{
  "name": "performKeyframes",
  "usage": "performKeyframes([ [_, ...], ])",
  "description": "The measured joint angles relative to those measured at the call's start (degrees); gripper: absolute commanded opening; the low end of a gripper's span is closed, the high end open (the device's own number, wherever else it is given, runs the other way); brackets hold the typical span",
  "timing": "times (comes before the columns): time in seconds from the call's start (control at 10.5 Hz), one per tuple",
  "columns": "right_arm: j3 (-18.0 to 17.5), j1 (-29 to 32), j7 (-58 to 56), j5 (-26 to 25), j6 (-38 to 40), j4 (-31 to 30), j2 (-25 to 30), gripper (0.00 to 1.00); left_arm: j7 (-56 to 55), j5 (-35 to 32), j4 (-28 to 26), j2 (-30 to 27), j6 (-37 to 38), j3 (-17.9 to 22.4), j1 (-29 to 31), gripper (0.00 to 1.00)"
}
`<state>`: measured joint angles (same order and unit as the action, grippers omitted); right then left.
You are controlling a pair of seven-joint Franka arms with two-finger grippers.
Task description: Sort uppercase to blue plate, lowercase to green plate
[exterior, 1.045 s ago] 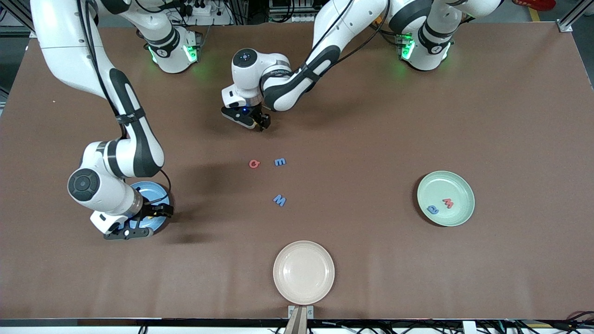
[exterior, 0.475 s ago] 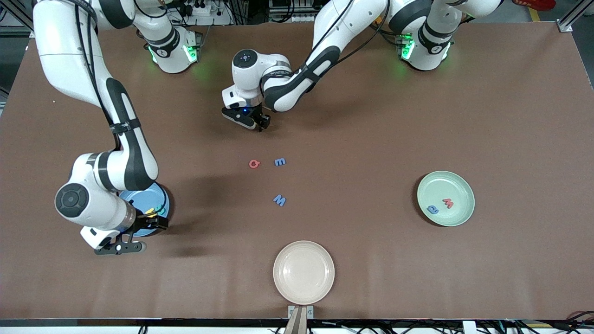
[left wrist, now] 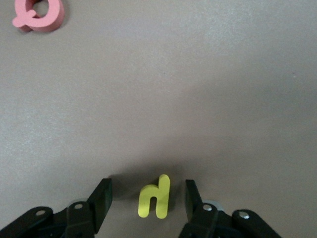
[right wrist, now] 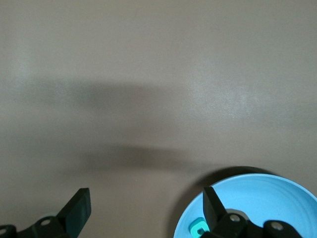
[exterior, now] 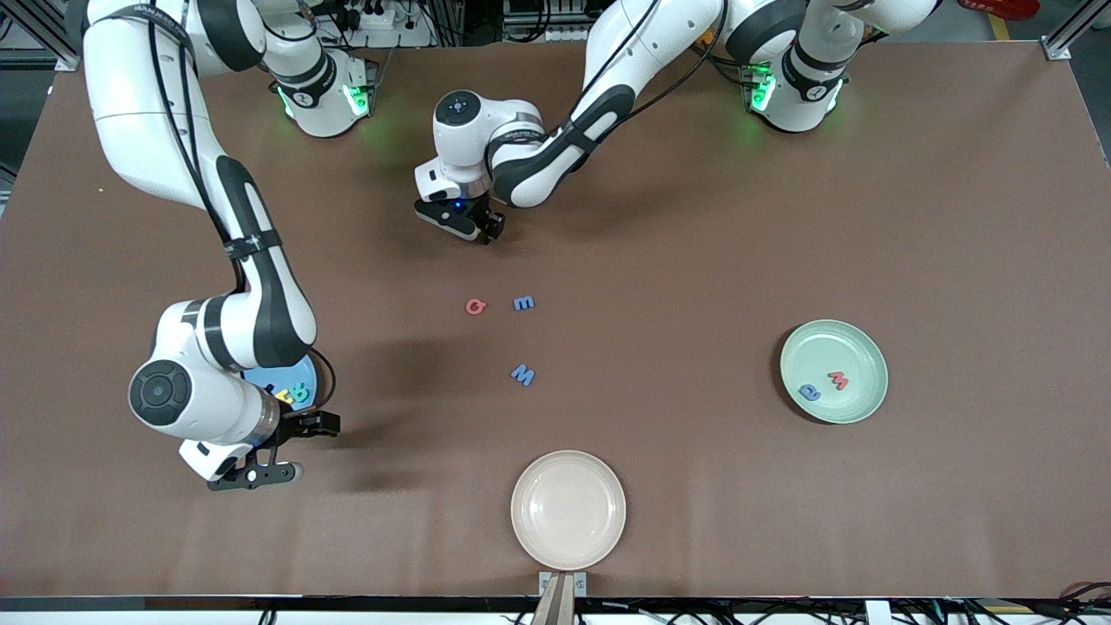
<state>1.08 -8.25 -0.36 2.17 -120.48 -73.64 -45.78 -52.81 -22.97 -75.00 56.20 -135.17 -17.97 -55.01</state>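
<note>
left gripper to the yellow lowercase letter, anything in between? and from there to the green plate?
Nothing visible. The left gripper is open, straddling the yellow letter, gaps on both sides. Bare table runs from there to the green plate; the red Q and blue m lie nearer the camera, off that line.

My front view hides most of the blue plate [exterior: 302, 379] under the right arm; its letters are too small for me to read. My right wrist view cuts the plate at the edge.
</note>
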Motion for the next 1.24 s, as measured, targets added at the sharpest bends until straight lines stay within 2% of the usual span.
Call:
performKeyframes([
  [0.19,-0.10,-0.05,0.00,1.04,0.07,0.21,0.00,1.00,-0.14,0.00,0.10,-0.02,0.00,0.00,-0.19,0.10],
  [0.29,-0.18,-0.23,0.00,1.34,0.16,0.29,0.00,1.00,-0.14,0.00,0.22,-0.03,0.01,0.01,-0.18,0.00],
  [0.86,-0.38,-1.37,0.00,1.45,0.25,0.33,-0.03,1.00,-0.32,0.00,1.32,-0.65,1.10,0.26,0.36,0.00],
  [1.24,-0.56,-3.91,0.00,1.46,0.22,0.45,-0.07,1.00,-1.18,0.59,2.49,-7.28,13.80,0.52,6.86,0.00],
])
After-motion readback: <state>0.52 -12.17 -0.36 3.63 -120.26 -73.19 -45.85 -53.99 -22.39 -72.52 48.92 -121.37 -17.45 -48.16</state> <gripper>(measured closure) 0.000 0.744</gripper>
